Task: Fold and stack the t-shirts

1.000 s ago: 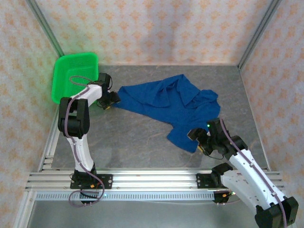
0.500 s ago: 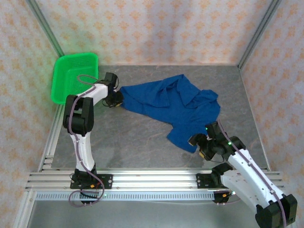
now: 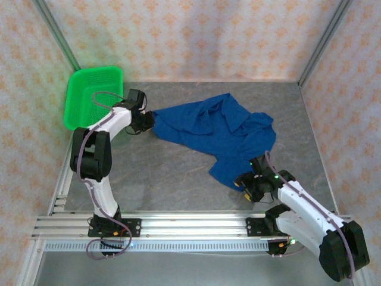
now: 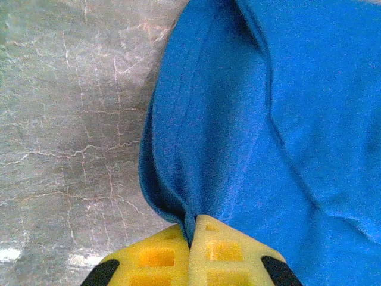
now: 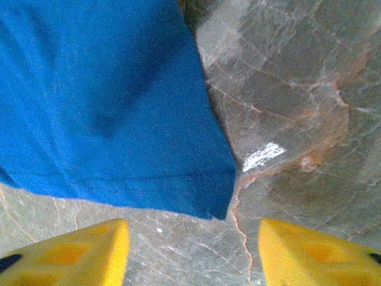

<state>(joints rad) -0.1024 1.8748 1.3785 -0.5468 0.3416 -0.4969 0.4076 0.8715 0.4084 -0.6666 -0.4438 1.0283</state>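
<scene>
The royal-blue short-sleeved cloth t-shirt (image 3: 208,134) lies crumpled and unfolded on the grey marble-patterned table (image 3: 161,173). It spreads from left of the middle toward the right, with one corner reaching down toward the near edge. The left gripper (image 4: 190,229) is at the shirt's left edge. Its yellow fingers (image 4: 223,250) are pressed together with a fold of blue cloth pinched between them, and the fabric runs away from the grip in long ridges. The right gripper (image 5: 191,241) is low over the table at the shirt's near corner, its fingers wide apart and holding nothing. The hemmed corner lies flat just ahead of the gap between them, touching neither finger. The green plastic mesh basket (image 3: 89,95) stands in the far left corner, near the left arm and apart from the shirt
</scene>
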